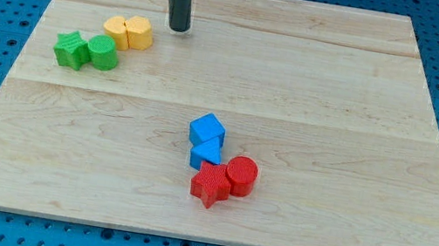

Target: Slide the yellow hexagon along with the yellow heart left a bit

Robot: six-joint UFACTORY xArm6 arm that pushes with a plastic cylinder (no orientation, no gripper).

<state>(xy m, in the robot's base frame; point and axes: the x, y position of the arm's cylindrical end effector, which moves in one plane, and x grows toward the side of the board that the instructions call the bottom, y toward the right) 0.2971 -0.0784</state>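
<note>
Yellow hexagon [116, 31] touching yellow heart [138, 32], my tip [179, 28] just right

hexagon [117, 28] touching heart [138, 32] on its right, tip [179, 28] just right

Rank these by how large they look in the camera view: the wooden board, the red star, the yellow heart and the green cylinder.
1. Wooden board, by far the largest.
2. Red star, though it lies nearer the view's bottom, which may enlarge it.
3. Yellow heart and green cylinder look alike; I would not rank them.
</note>
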